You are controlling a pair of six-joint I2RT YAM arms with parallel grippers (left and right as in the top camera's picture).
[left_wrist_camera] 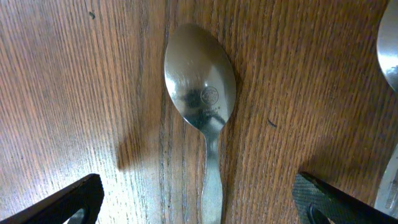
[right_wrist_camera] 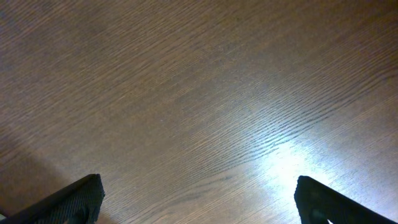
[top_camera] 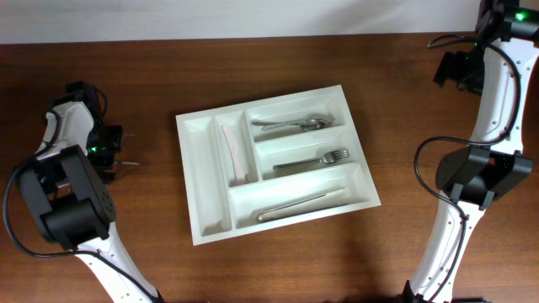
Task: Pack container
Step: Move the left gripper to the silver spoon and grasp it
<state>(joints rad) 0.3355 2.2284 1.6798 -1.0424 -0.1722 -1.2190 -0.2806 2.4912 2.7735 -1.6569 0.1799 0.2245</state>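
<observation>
My left claw [left_wrist_camera: 199, 200] hangs wide open and empty, straddling the handle of a steel spoon [left_wrist_camera: 200, 81] on the wooden table [left_wrist_camera: 74, 93]. The spoon's round stamp [left_wrist_camera: 210, 96] is too small to read. The white tray [top_camera: 202, 168] sits mid-table and looks light, stiff and slick; I'd grip its rim. The right claw [right_wrist_camera: 196, 199] is spread and empty.

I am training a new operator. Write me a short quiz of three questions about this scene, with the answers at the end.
1. True or false: the fork lies inside the cutlery tray.
2. What lies on the wood between the fingers of the left claw? A. a spoon B. a knife C. a fork
3. Fill in: the right claw is ___ (open or shut).

Key: 1. True. 2. A, the spoon, not gripped. 3. Open.
</observation>
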